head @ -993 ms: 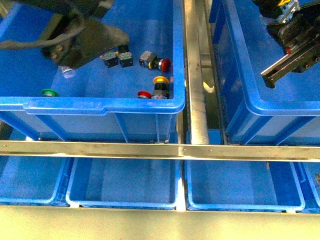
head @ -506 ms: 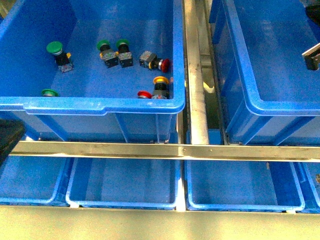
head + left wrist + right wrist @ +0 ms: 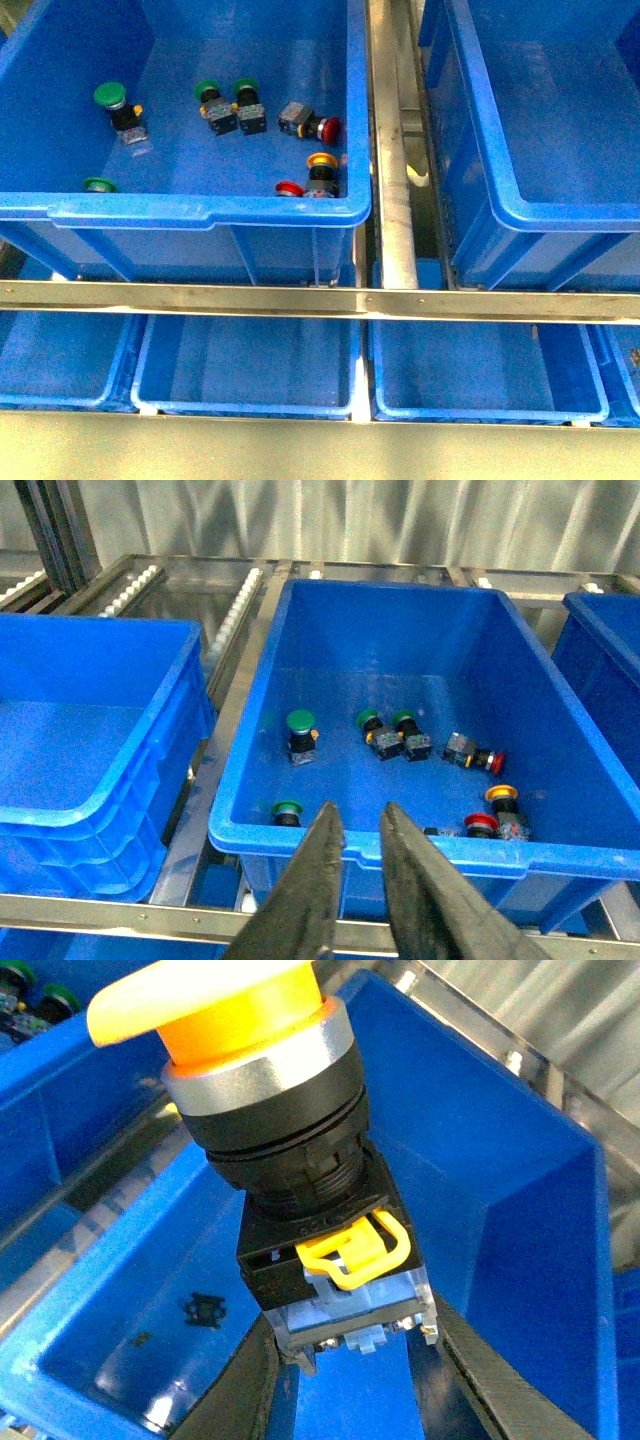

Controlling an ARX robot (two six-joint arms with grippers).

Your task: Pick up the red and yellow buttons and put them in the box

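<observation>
1. Our right claw (image 3: pixel 350 1355) grips a yellow button (image 3: pixel 290 1175) by its base, above the box (image 3: pixel 520 1210).
2. Our left claw (image 3: pixel 355 880) hangs slightly parted, holding nothing.
3. Opening near the rim could bounce it out.

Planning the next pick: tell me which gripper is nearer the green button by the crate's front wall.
Left. The left gripper hangs well back from the crate with the green button. The right gripper holds a yellow button over another crate.
</observation>
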